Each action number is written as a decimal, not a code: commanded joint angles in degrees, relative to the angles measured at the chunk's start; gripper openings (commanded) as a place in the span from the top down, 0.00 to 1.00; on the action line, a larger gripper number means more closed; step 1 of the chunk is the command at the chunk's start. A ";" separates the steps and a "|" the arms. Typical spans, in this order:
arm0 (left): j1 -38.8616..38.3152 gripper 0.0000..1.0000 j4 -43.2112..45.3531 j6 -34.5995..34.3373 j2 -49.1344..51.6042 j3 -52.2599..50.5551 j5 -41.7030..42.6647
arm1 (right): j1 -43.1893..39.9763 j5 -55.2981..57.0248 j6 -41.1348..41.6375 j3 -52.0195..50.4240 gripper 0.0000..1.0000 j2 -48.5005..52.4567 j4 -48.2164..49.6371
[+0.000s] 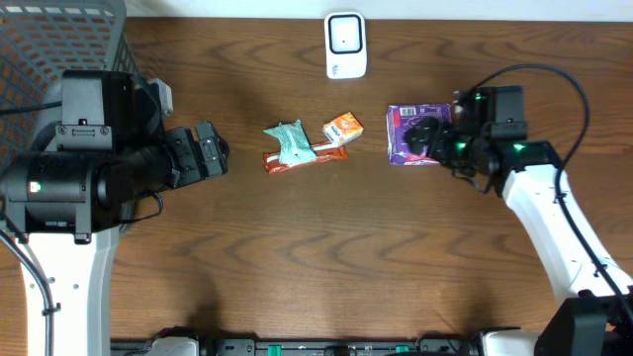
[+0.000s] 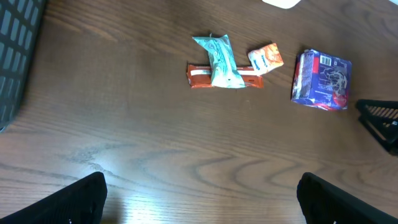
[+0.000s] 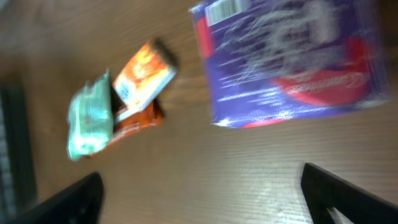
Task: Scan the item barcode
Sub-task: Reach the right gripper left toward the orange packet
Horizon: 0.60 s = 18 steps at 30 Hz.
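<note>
The right arm's fingers (image 3: 348,199) were spread wide apart and gripped nothing. Just ahead of them a purple packet (image 3: 292,62) lay flat on the brown wood-grain worktop (image 1: 297,257). From overhead it sat right of centre and looked nearly square, slightly longer side to side. A white barcode strip (image 3: 222,9) showed at one corner, on the side toward the other snacks. The packet was glossy film with white print and a red band along one edge, blurred in the wrist view.

The right arm reached in from the near right corner, its white forearm angled toward the centre and its black wrist bent over the packet's right part.

The left arm's fingers (image 2: 68,202) were also wide open and empty, pointing right across the worktop. Its bulky black and white body stood at the left edge.

Between the two arms lay a crinkled teal wrapper (image 1: 290,142) across a thin red-orange bar (image 1: 309,158), touching it, with a small orange box (image 1: 342,128) just beside them. A white scanner (image 1: 345,44) lay flat near the far edge. A grey wire basket (image 1: 49,40) filled the far left corner.
</note>
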 commanded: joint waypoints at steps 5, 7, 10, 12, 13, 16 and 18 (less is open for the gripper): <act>-0.17 0.02 -0.02 0.55 0.11 0.94 0.24 | 9.51 -4.24 3.76 0.31 0.01 0.57 -0.48; -0.17 0.02 -0.02 0.55 0.11 0.94 0.24 | 11.74 -4.24 3.96 0.31 0.01 0.57 0.17; -0.17 0.02 0.00 0.55 0.11 0.94 0.24 | 13.97 -4.26 3.98 0.31 0.01 0.57 2.27; -0.17 0.02 -0.02 0.55 0.11 0.94 0.24 | 15.10 -4.22 3.96 0.31 0.01 0.61 3.78; -0.17 0.02 -0.02 0.55 0.11 0.94 0.24 | 15.43 -4.15 3.96 0.31 0.01 0.61 4.13; -0.17 0.02 -0.02 0.55 0.11 0.94 0.24 | 16.50 -1.66 3.96 0.31 0.01 0.63 4.22; -0.17 0.02 -0.02 0.55 0.11 0.94 0.24 | 17.07 0.44 3.98 0.31 0.01 0.66 4.20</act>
